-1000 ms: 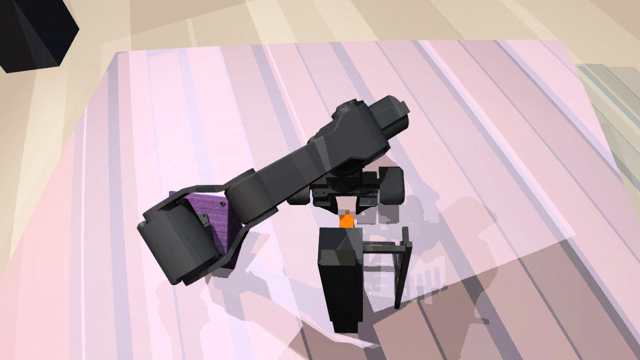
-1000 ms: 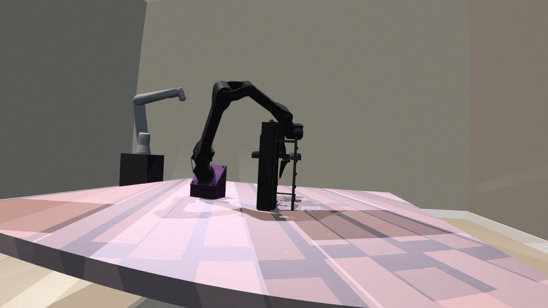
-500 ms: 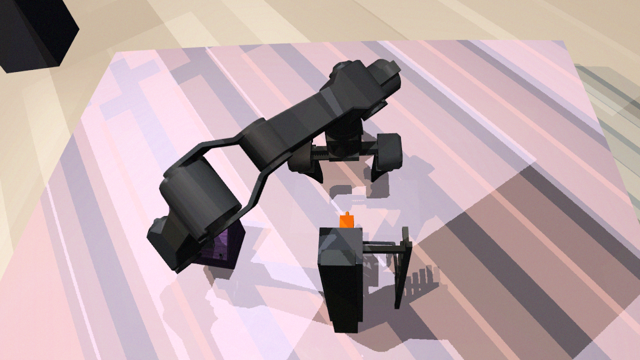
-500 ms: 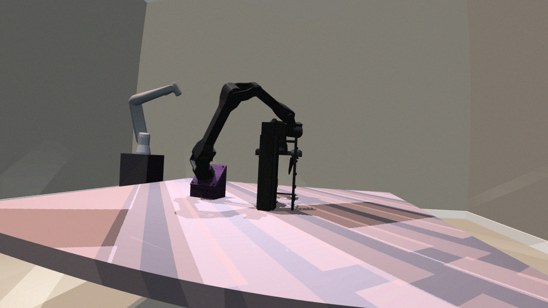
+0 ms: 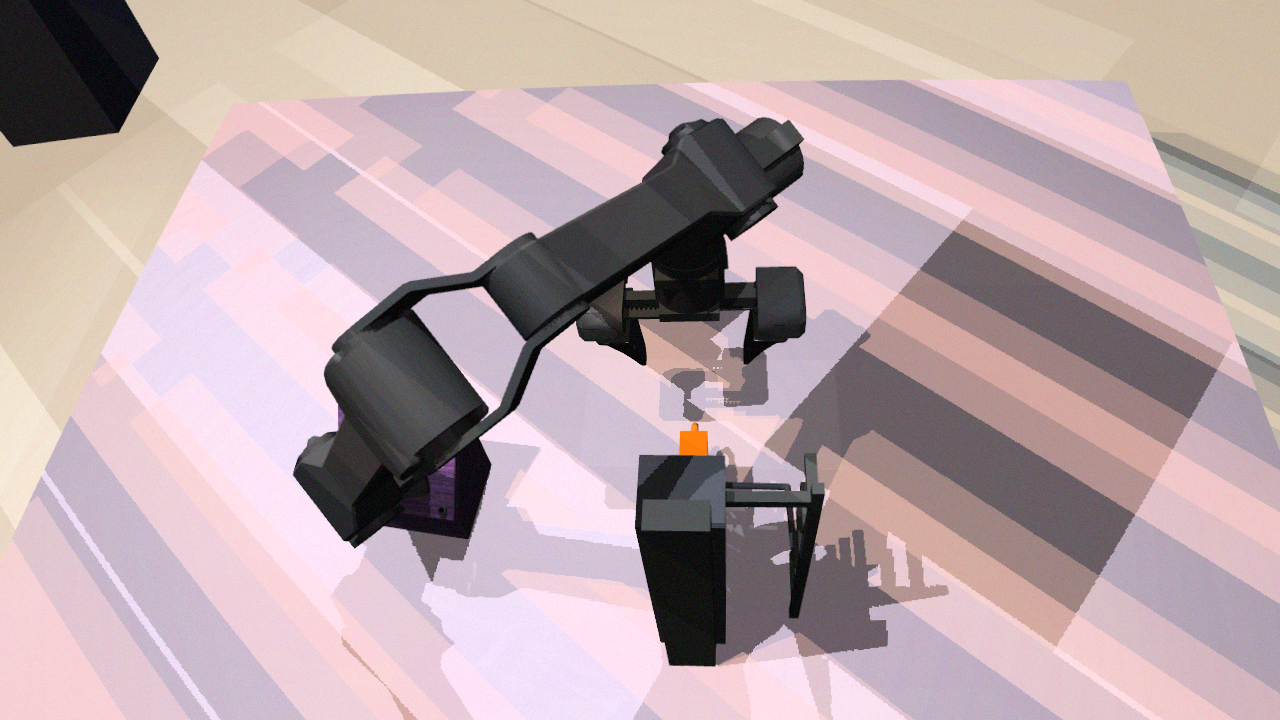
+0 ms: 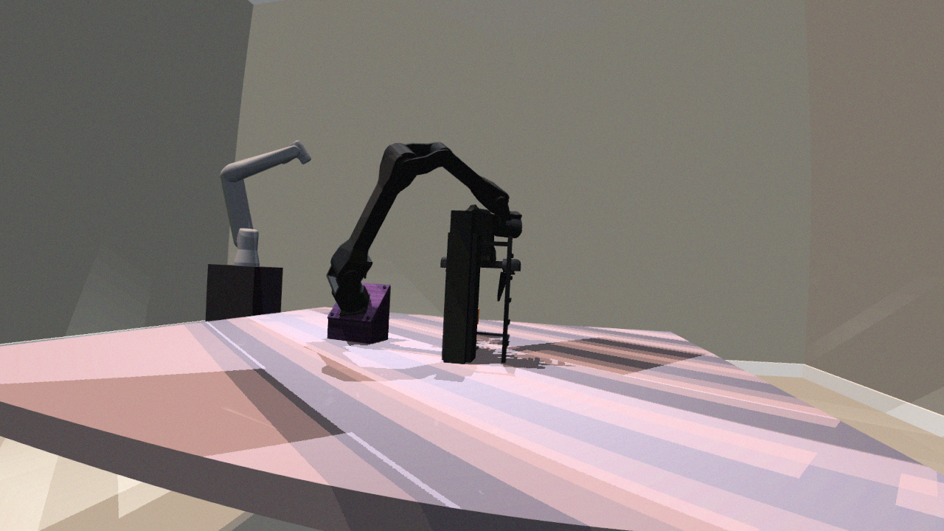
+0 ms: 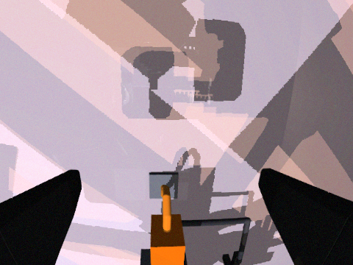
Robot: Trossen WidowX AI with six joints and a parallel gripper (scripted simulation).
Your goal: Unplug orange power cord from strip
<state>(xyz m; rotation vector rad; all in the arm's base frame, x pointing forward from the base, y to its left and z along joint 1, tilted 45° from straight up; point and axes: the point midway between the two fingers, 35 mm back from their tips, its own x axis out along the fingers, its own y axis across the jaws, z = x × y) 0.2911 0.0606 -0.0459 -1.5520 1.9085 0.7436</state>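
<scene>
No writing or brand marks are showing anywhere in these views. The tool [image 5: 693,344] is hanging fully spread and gripping nothing, its two dark fingers standing wide to either side of the orange plug [image 7: 167,255] without touching it. That plug is sitting at the top of the upright black power strip [image 5: 680,555], its orange cord [image 7: 166,208] sticking out towards the striped worktop [image 5: 984,268], near the tool and apart from it.
</scene>
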